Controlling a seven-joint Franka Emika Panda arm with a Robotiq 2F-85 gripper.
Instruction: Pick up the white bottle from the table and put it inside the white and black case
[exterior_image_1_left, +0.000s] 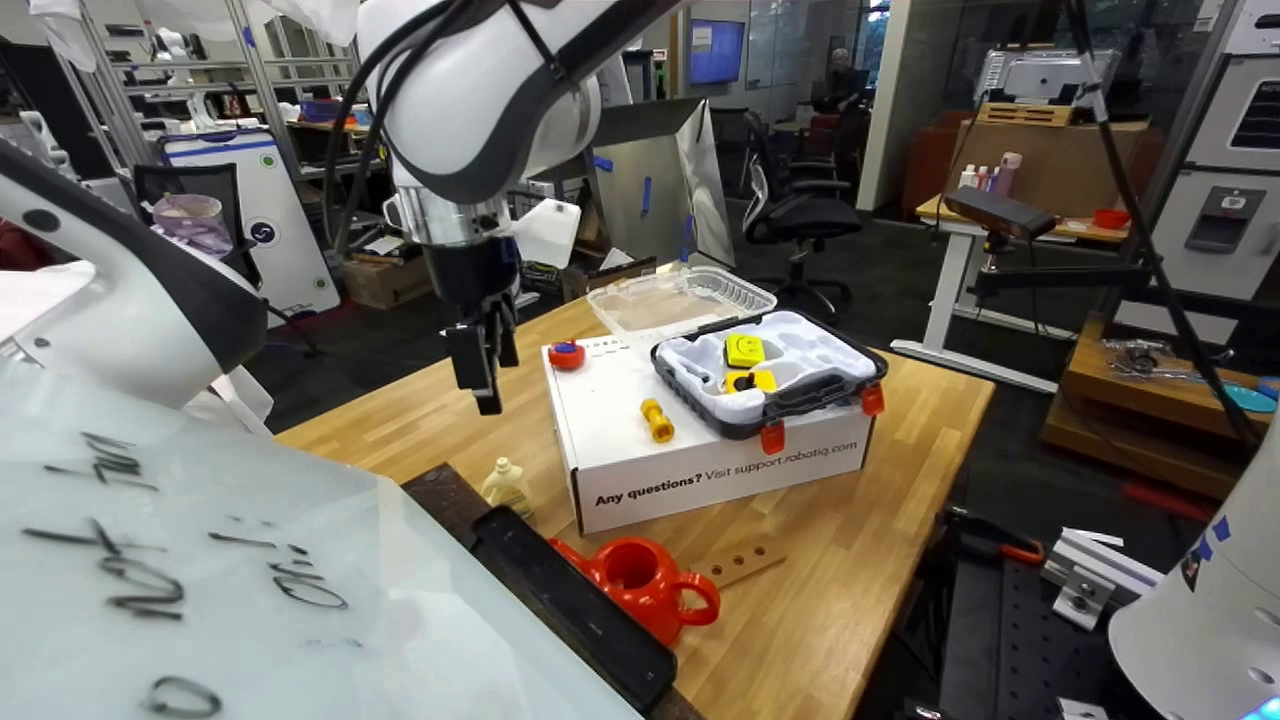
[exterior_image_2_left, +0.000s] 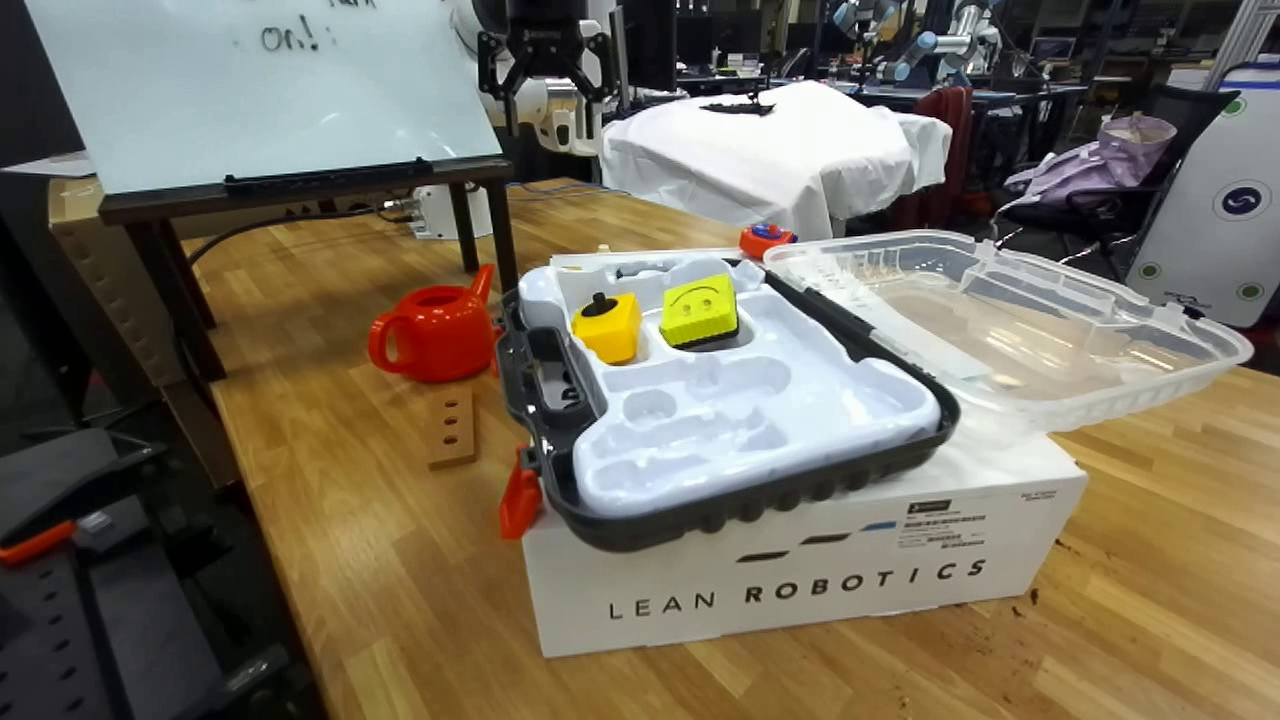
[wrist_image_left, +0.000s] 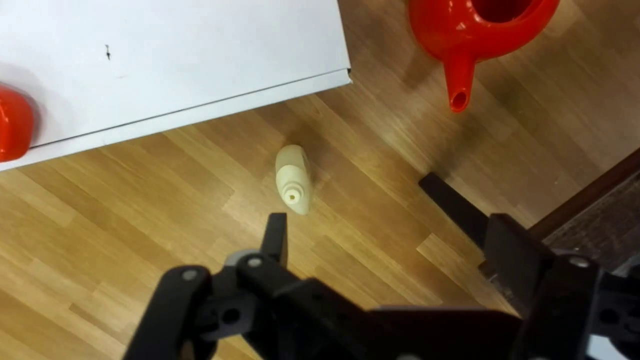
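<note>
The white bottle (exterior_image_1_left: 508, 487) is cream-coloured and stands upright on the wooden table beside the big white box. In the wrist view the bottle (wrist_image_left: 294, 180) is seen from above, ahead of the left fingertip and apart from it. In an exterior view it is mostly hidden behind the box and case. The white and black case (exterior_image_2_left: 850, 410) lies open on the box, with a white moulded tray, black rim and red latches; it also shows in an exterior view (exterior_image_1_left: 815, 350). My gripper (wrist_image_left: 390, 220) is open and empty, raised above the table; both exterior views show it (exterior_image_1_left: 490, 375) (exterior_image_2_left: 550, 118).
The large white box (exterior_image_2_left: 800, 590) bears the case, a yellow bolt (exterior_image_1_left: 656, 420) and a red-and-blue object (exterior_image_1_left: 566, 354). The case holds two yellow pieces (exterior_image_2_left: 606, 328). A red teapot (exterior_image_2_left: 440, 335), wooden strip (exterior_image_2_left: 452, 430), clear lid (exterior_image_2_left: 1050, 330) and whiteboard (exterior_image_1_left: 200, 560) stand around.
</note>
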